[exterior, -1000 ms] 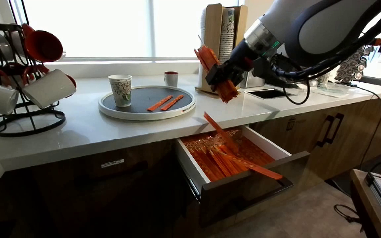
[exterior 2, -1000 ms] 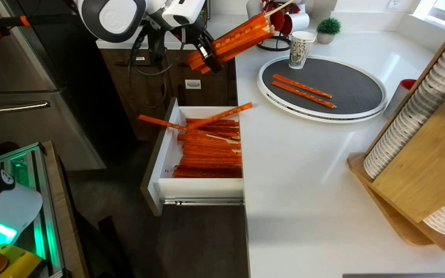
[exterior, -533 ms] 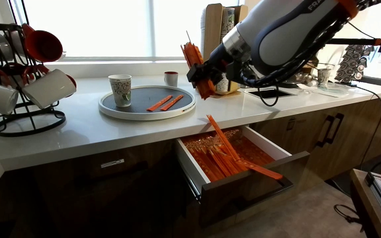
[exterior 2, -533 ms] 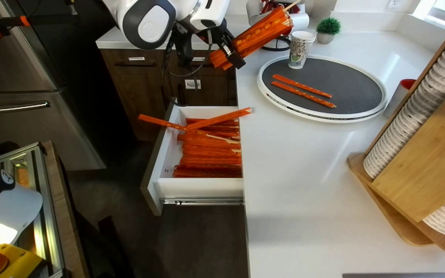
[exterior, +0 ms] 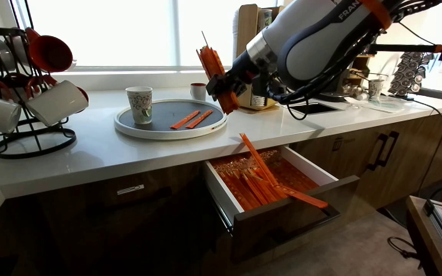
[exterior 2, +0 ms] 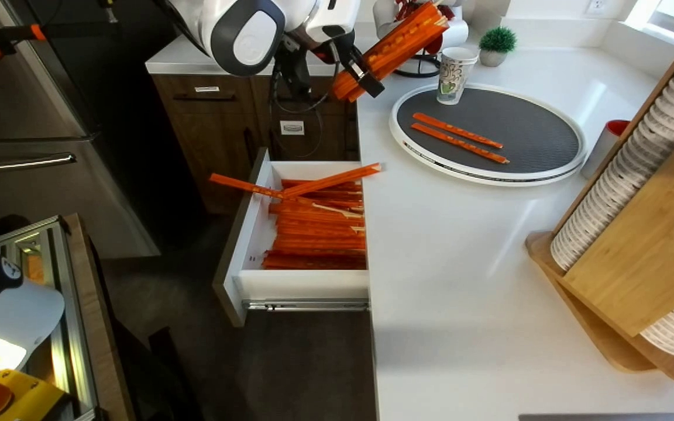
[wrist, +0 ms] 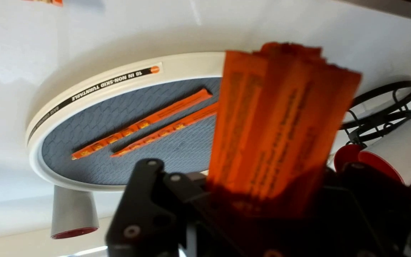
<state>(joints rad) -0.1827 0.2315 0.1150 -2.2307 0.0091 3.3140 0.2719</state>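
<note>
My gripper (exterior: pixel 224 89) is shut on a thick bundle of orange chopstick packets (exterior: pixel 211 63), held above the counter by the turntable. The bundle leans, its packets fanned at the end, with a thin bare stick poking out on top. It fills the middle of the wrist view (wrist: pixel 277 125), where it hides much of the jaws. On the grey turntable (exterior 2: pixel 536 134) lie two loose orange packets (exterior 2: pixel 460 135) side by side and an upright paper cup (exterior 2: pixel 455 76). Below, the open drawer (exterior 2: pixel 302 286) contains many orange packets (exterior 2: pixel 319 234); two more cross on top, sticking out past its edges.
A wire rack (exterior: pixel 33 134) with hanging mugs stands at the far left in an exterior view. A wooden cup holder (exterior 2: pixel 641 251) with stacked paper cups is on the counter. Behind the turntable sits a small mug (exterior: pixel 198 92); a potted plant (exterior 2: pixel 496 41) is farther off.
The arm has carried the bundle across toward the turntable, slowing over the last half second. A loose packet over the drawer, blurred one second ago, has dropped slightly and lies still.
</note>
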